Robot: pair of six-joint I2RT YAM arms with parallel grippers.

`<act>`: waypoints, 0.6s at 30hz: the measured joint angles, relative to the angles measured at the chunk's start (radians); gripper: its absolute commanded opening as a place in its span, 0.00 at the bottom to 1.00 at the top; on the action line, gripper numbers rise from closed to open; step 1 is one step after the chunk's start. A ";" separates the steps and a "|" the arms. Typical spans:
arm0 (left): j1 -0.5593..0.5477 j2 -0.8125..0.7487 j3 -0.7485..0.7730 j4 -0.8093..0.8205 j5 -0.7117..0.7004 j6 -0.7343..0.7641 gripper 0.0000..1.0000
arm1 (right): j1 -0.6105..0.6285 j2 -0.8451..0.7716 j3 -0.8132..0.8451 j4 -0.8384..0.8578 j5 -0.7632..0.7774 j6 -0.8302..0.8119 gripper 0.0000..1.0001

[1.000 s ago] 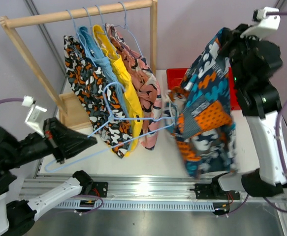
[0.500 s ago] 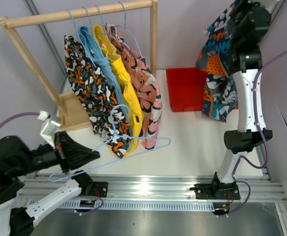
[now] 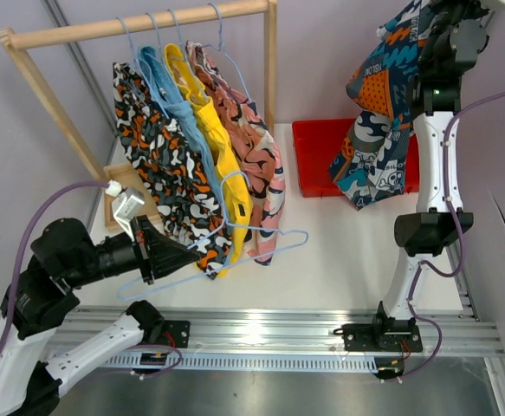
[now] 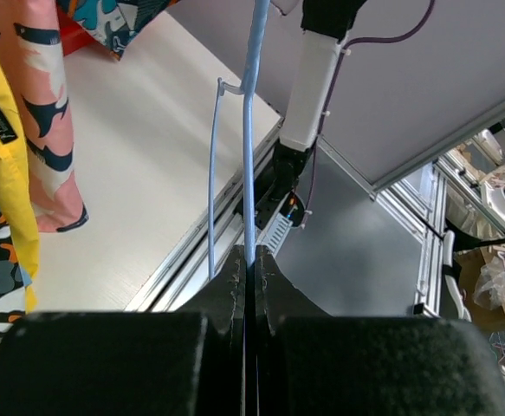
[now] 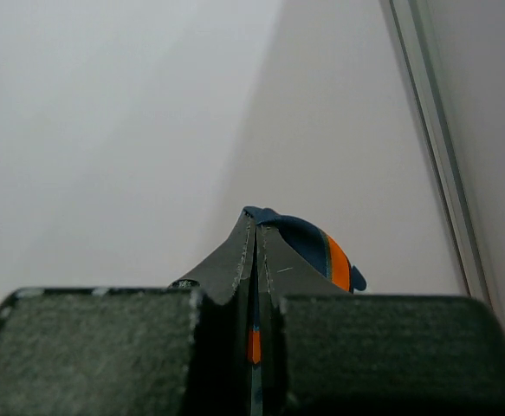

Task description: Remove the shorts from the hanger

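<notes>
Right gripper point(image 5: 256, 218) is clamped on the blue-orange patterned cloth shorts point(image 3: 376, 139), which are held high above the red plastic tray point(image 3: 321, 165). The shorts hang limp, long axis vertical, free end pointing down. Left gripper point(image 4: 250, 260) is pinched on a bare light-blue wire hanger point(image 4: 250, 156), left of the tray and lying roughly level.

From above, the blue-orange shorts point(image 3: 373, 139) run off the top edge; the right pincer point(image 5: 254, 227) is hidden there.
</notes>
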 measured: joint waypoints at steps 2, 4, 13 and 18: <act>0.000 0.017 -0.006 0.006 -0.026 0.002 0.00 | -0.007 0.020 -0.016 0.016 -0.014 0.008 0.00; 0.000 0.034 0.003 0.007 -0.076 0.016 0.00 | -0.022 0.024 -0.077 0.056 -0.034 0.009 0.00; 0.000 0.188 0.339 -0.119 -0.648 0.103 0.00 | -0.058 -0.014 -0.631 0.148 -0.108 0.089 0.99; 0.000 0.233 0.468 -0.149 -0.937 0.135 0.00 | -0.037 -0.029 -0.941 -0.002 -0.077 0.226 0.99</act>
